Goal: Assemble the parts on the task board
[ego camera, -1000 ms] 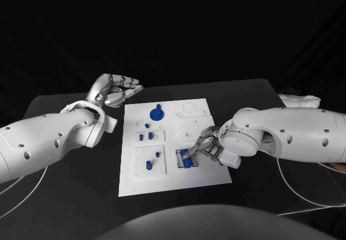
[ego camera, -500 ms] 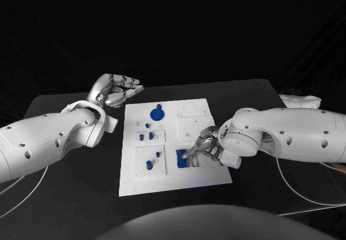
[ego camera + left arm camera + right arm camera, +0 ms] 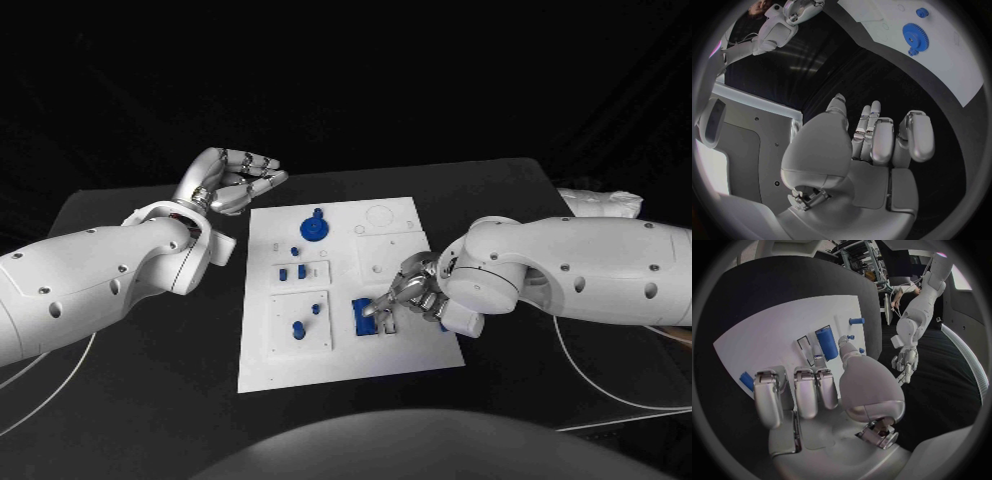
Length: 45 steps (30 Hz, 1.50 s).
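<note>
Right hand working at the board's near right pocket, left hand waiting off the far corner.

Head view: the right hand (image 3: 408, 297) sits over the task board (image 3: 411, 345), fingers bent down at a blue block (image 3: 364, 317) in its rectangular recess; whether they grip it I cannot tell; the left hand (image 3: 231, 180) hovers over the worktop (image 3: 130, 400), curled and empty. Left wrist view: fingers folded in on nothing; blue gear (image 3: 914, 34) on the board. Right wrist view: fingers curled above the plate, a blue cylinder (image 3: 826, 342) beyond them; a skewed push could jam the block or shift the board.
</note>
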Each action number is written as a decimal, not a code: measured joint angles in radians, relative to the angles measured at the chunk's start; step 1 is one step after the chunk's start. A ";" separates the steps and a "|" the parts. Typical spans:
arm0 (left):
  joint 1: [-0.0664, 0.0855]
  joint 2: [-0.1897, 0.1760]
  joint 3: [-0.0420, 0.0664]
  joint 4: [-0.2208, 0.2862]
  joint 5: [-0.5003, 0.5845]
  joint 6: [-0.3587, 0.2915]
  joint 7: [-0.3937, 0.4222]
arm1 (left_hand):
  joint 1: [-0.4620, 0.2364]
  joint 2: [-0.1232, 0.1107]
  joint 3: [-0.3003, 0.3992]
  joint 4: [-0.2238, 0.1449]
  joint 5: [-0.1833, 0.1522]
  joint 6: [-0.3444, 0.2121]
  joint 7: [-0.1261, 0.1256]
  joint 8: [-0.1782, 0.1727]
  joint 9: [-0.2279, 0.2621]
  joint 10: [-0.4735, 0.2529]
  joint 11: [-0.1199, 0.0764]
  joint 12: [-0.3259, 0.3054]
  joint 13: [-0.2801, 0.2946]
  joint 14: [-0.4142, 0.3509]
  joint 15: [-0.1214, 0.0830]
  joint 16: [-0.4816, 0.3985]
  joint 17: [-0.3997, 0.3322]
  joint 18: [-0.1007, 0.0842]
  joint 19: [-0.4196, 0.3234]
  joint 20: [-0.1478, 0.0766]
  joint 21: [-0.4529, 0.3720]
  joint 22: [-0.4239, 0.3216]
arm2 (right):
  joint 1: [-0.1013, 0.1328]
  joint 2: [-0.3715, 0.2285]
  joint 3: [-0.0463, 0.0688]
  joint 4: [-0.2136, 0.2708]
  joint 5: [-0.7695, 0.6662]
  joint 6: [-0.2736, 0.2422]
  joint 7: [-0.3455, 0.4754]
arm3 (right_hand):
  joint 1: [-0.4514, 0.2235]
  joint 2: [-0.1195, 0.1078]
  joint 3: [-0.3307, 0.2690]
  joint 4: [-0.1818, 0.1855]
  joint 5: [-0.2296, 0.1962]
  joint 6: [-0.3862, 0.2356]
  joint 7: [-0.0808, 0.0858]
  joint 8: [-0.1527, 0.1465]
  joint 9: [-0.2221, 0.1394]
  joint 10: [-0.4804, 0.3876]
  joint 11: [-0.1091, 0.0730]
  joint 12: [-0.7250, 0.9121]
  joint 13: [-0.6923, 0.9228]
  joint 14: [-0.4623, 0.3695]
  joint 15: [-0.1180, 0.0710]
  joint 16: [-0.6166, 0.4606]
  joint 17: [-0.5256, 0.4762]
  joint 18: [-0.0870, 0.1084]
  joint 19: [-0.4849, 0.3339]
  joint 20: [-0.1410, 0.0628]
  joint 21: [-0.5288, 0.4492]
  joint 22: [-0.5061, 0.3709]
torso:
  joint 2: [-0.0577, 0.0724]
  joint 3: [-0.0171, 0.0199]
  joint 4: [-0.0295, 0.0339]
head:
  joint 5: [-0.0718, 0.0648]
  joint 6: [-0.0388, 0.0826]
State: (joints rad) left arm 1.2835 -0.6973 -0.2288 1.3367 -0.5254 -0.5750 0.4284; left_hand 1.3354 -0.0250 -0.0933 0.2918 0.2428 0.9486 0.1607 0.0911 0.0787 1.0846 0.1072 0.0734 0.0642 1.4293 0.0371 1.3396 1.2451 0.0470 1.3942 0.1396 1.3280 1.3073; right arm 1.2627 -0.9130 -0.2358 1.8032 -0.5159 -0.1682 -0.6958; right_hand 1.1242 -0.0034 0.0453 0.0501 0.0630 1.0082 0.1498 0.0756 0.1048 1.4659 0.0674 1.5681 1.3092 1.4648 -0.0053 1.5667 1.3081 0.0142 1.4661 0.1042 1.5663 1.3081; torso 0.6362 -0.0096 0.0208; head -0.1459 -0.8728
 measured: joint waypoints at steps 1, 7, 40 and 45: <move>0.000 -0.001 0.000 0.000 0.000 0.000 0.000 | 0.000 0.000 0.000 0.000 0.000 0.000 0.000 0.000 0.000 0.000 0.000 0.000 0.000 0.000 0.000 0.000 0.000 0.000 0.000 0.000 0.000 0.000 | 0.000 -0.005 0.000 0.005 -0.003 -0.002 0.000 | -0.005 0.000 -0.008 0.008 0.000 0.006 -0.006 0.007 0.003 0.000 0.000 0.000 0.000 0.000 0.000 0.000 0.000 0.000 0.000 0.000 0.000 0.000 | 0.000 -0.0001 -0.0001 | 0.001 0.000; 0.000 -0.003 0.000 0.001 0.000 0.001 -0.001 | 0.000 0.000 0.000 0.000 0.000 0.000 0.000 0.000 0.000 0.000 0.000 0.000 0.000 0.000 0.000 0.000 0.000 0.000 0.000 0.000 0.000 0.000 | 0.009 -0.045 0.000 0.048 -0.046 -0.018 0.004 | -0.033 0.007 -0.075 0.070 -0.007 0.065 -0.044 0.096 0.065 0.000 -0.022 0.000 0.000 0.002 -0.020 0.000 0.000 0.000 0.000 -0.015 0.000 0.000 | 0.000 0.0003 -0.0004 | 0.005 0.000; 0.000 0.008 -0.001 -0.011 -0.001 0.009 -0.006 | 0.000 0.000 0.000 0.000 0.004 0.000 0.000 -0.004 0.000 0.000 0.000 0.000 0.000 0.000 0.000 0.000 0.000 0.000 0.000 0.000 0.000 0.000 | 0.011 -0.336 0.000 0.195 -0.428 -0.056 0.009 | 0.113 0.082 -0.212 0.151 0.075 -0.292 -0.047 0.477 0.569 0.001 -0.042 0.000 -0.001 0.000 -0.046 0.000 0.000 0.000 0.002 -0.045 0.000 0.000 | -0.001 -0.0011 -0.0013 | -0.077 0.000; 0.000 0.012 -0.001 -0.013 -0.001 0.009 -0.007 | 0.000 0.000 0.000 0.000 0.003 0.000 0.000 -0.004 0.000 0.000 0.000 0.000 0.000 0.000 0.000 0.000 0.000 0.000 0.000 0.000 0.000 0.000 | 0.006 -0.365 -0.001 0.203 -0.517 -0.040 0.005 | 0.116 0.079 -0.181 0.137 0.123 -0.286 -0.031 0.395 0.484 -0.002 -0.030 0.000 -0.001 0.001 -0.032 0.000 0.000 0.000 0.000 -0.032 0.000 -0.001 | -0.001 0.0002 -0.0017 | -0.105 0.000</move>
State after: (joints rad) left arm 1.2835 -0.6855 -0.2301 1.3232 -0.5261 -0.5657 0.4218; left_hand 1.3354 -0.0250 -0.0933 0.2918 0.2462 0.9486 0.1607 0.0870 0.0787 1.0846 0.1072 0.0734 0.0642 1.4293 0.0371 1.3396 1.2450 0.0470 1.3942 0.1396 1.3280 1.3073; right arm 1.2684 -1.2777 -0.2363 2.0066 -1.0326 -0.2081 -0.6904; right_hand 1.2402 0.0761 -0.1354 0.1870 0.1862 0.7218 0.1186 0.4701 0.5892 1.4641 0.0371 1.5681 1.3083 1.4653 -0.0369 1.5667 1.3076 0.0141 1.4661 0.0721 1.5663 1.3076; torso 0.6354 -0.0094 0.0191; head -0.2508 -0.8728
